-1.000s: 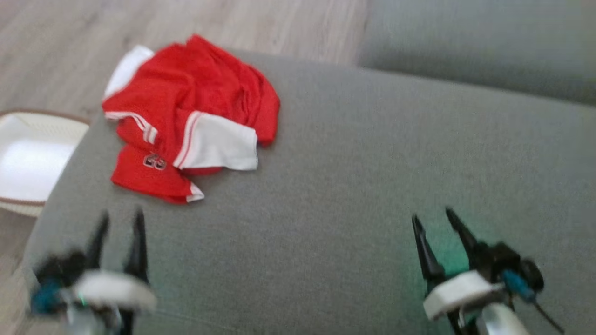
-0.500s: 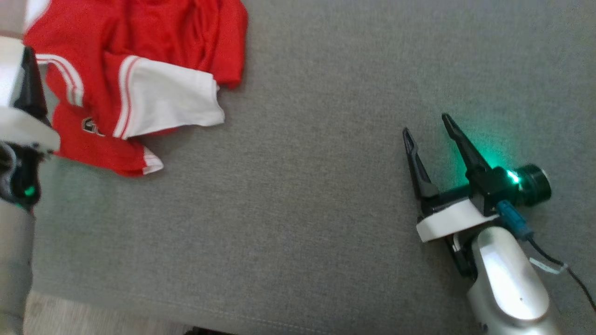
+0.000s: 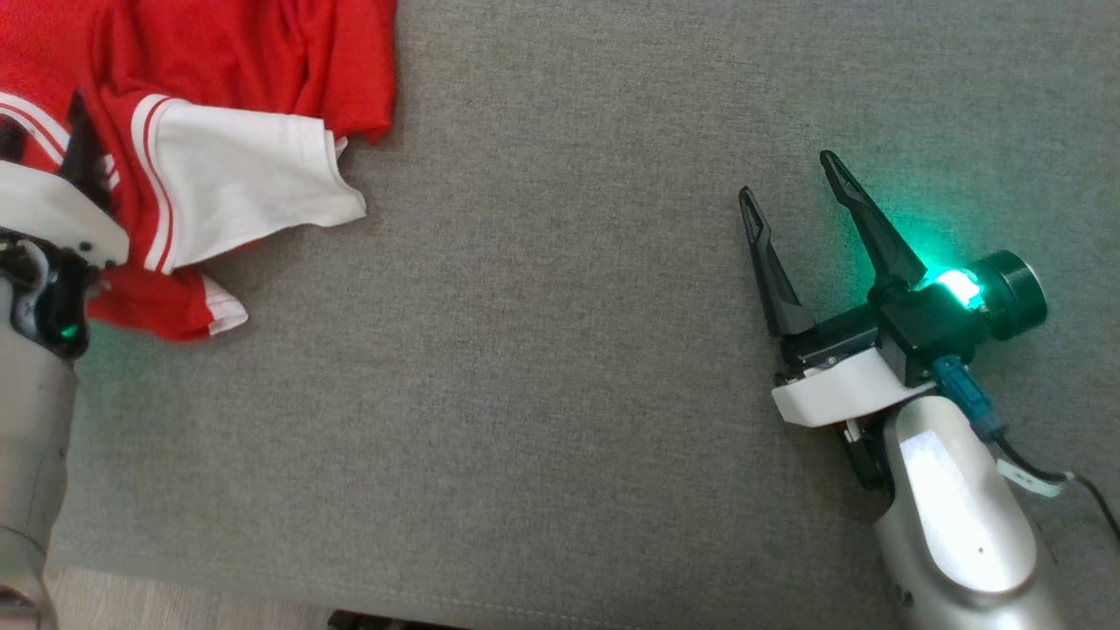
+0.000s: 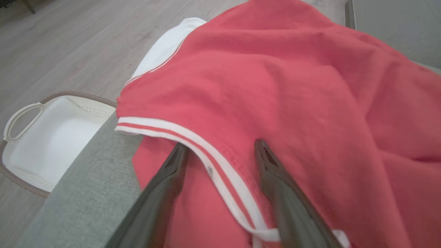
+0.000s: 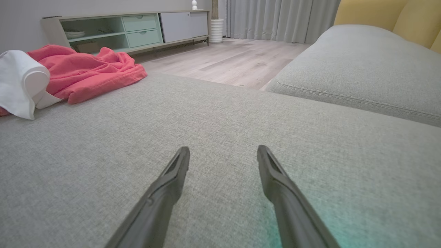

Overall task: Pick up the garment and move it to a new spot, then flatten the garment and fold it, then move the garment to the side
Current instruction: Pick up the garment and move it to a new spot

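The garment (image 3: 219, 79) is a crumpled red shirt with white sleeves and white stripes, lying at the far left of the grey sofa cushion (image 3: 542, 350). My left gripper (image 3: 44, 127) is open and low over its near edge. In the left wrist view the left gripper (image 4: 220, 146) has a white-striped hem of the garment (image 4: 275, 86) running between its two fingers, which are not closed on the cloth. My right gripper (image 3: 787, 175) is open above bare cushion, far right of the shirt. The right wrist view shows the right gripper (image 5: 224, 151) with nothing between its fingers and the garment (image 5: 86, 70) far off to the left.
A white basket (image 4: 51, 137) stands on the wooden floor just past the cushion's left end. A second grey cushion (image 5: 361, 69) and a yellow backrest (image 5: 386, 17) lie to the right. A low cabinet (image 5: 131, 29) stands across the floor.
The head camera has tipped down and swung, shifting the whole picture. My left gripper has advanced from bare cushion onto the garment's near edge. Both grippers stay open.
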Available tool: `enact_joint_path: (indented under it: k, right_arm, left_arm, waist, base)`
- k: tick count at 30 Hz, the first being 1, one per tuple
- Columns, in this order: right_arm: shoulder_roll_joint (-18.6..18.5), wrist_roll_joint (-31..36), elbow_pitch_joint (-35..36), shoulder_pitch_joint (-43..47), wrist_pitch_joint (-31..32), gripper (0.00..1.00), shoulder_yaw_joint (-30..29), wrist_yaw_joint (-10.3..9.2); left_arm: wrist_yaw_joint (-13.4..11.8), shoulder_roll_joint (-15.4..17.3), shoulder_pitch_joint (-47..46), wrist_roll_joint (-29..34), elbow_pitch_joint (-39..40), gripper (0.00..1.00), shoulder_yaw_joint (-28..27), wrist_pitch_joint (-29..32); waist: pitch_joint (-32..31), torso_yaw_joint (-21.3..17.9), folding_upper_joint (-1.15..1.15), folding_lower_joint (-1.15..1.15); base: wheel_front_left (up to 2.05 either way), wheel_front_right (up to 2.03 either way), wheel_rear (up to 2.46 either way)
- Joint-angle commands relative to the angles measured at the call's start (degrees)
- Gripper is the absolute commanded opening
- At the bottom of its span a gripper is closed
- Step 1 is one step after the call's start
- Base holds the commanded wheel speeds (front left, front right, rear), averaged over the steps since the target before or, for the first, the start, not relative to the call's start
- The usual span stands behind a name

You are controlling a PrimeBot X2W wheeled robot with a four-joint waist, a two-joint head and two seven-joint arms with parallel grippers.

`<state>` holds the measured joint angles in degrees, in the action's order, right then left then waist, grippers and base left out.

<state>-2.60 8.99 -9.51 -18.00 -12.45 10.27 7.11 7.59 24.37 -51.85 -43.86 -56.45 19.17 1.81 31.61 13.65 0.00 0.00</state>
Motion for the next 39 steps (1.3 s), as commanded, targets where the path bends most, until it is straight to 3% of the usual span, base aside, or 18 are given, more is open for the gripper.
enact_joint_path:
  k: [1, 6, 7, 8, 10, 19, 27, 33, 39]
  right_arm:
    - [-0.28, 0.62, -1.06, 2.12, 1.16, 1.0, 0.12, 0.37]
    - [-0.28, 0.58, -0.33, 2.4, 1.71, 1.0, 0.34, 0.37]
    - [-0.28, 0.54, -0.27, 2.37, 1.74, 1.0, 0.33, 0.37]
    - [-0.28, 0.44, -0.29, 2.36, 1.74, 1.0, 0.36, 0.37]
    - [-0.28, 0.11, -0.51, 2.39, 1.62, 1.0, 0.46, 0.37]
    - [-0.28, -3.28, -3.52, 3.35, -0.52, 1.0, 0.71, 0.37]
    - [-0.28, -8.52, -7.27, 5.23, -2.24, 1.0, 2.34, 0.37]
    - [-0.28, -12.31, -7.79, 7.44, -2.51, 1.0, 2.93, 0.37]
    - [-0.28, -14.38, -6.43, 9.92, -2.53, 1.0, 3.27, 0.37]
  left_arm:
    - [-0.1, 3.25, -1.25, -0.99, 0.23, 1.0, 0.43, -0.25]
    - [-0.1, 3.52, -0.94, -5.51, 1.87, 0.98, 5.08, 0.92]
    - [-0.1, 3.77, -0.91, -6.38, 2.39, 0.84, 6.01, 1.08]
    - [-0.1, 4.09, -0.82, -7.2, 3.2, 0.4, 7.17, 1.21]
    - [-0.1, 4.85, -0.55, -9.04, 4.57, 0.0, 9.19, 1.27]
    - [-0.1, 11.2, -2.95, -14.54, 8.41, 0.0, 13.97, -4.81]
    - [-0.1, 18.12, -6.91, -15.14, 13.57, 0.0, 16.92, -7.94]
    - [-0.1, 21.76, -8.86, -16.69, 22.37, 0.0, 17.89, -6.87]
    - [-0.31, 24.55, -8.49, -19.91, 36.08, 0.0, 17.36, -3.2]
  waist:
    - [-0.07, -0.06, 0.0, 0.0]
    - [-0.12, -0.33, 0.0, 0.0]
    - [-0.17, -0.38, 0.0, 0.0]
    - [-0.31, -0.46, 0.0, 0.0]
    - [-0.76, -0.69, 0.0, 0.0]
    - [-6.32, -2.16, 0.0, 0.0]
    - [-14.58, -4.46, 0.0, 0.0]
    - [-19.71, -6.43, 0.0, 0.0]
    - [-22.76, -8.9, 0.0, 0.0]
  base:
    - [0.0, 0.0, 0.0]
    - [0.0, 0.0, 0.0]
    - [0.0, 0.0, 0.0]
    - [0.0, 0.0, 0.0]
    - [0.0, 0.0, 0.0]
    - [0.0, 0.0, 0.0]
    - [0.0, 0.0, 0.0]
    - [0.0, 0.0, 0.0]
    - [0.0, 0.0, 0.0]
